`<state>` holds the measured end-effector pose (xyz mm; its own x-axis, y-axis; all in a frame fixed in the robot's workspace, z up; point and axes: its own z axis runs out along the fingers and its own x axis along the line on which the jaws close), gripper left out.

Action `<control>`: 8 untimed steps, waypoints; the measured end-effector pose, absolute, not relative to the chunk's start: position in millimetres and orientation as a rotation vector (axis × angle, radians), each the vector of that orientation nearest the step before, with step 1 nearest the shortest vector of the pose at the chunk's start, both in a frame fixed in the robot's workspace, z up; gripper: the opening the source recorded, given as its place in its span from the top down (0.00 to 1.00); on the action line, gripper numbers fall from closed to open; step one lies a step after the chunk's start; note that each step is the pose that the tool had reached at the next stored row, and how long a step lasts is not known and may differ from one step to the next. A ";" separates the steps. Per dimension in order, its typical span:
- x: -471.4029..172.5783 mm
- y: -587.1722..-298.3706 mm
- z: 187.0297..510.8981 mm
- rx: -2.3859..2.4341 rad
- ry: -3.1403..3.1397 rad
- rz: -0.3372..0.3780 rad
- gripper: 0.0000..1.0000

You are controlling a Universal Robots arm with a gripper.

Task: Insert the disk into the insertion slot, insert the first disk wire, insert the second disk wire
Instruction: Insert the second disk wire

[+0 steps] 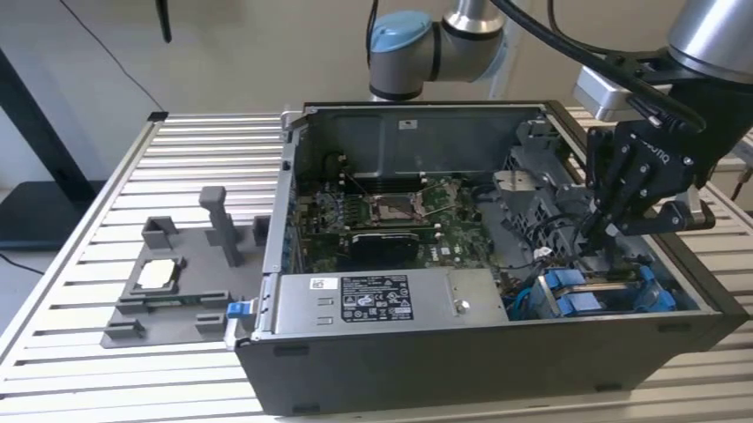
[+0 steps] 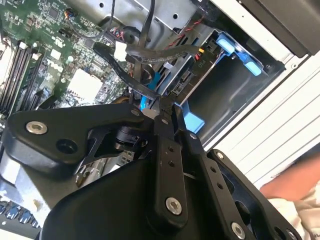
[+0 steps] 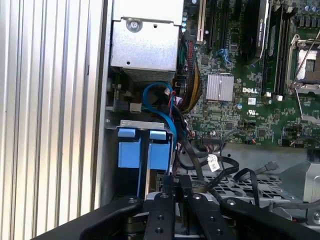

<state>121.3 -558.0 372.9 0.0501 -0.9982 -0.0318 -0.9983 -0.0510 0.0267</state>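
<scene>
The claw (image 1: 594,236) reaches down inside the computer case (image 1: 471,374), its fingers nearly together on a thin black wire (image 2: 131,80) near the blue carrier (image 1: 594,295), probably to plug it.

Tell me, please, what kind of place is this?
Probably a robotics lab test bench for computer assembly: an open computer case lies on a slatted metal table, beside a grey parts fixture, with the arm's hand reaching inside.

A pale, plain wall (image 1: 235,44) stands behind a desk (image 1: 200,132) topped with ribbed silver metal slats running across it. At the exterior view's left, a dark post (image 1: 41,132) rises beside the desk, with dark floor (image 1: 30,220) below it. Light falls evenly and soft.
</scene>
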 end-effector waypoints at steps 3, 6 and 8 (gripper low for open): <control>121.3 -558.0 372.7 -2.274 2.162 0.066 0.84; 121.3 -558.6 371.6 -2.262 2.150 0.090 0.84; 122.0 -559.6 370.5 -2.262 2.150 0.095 0.84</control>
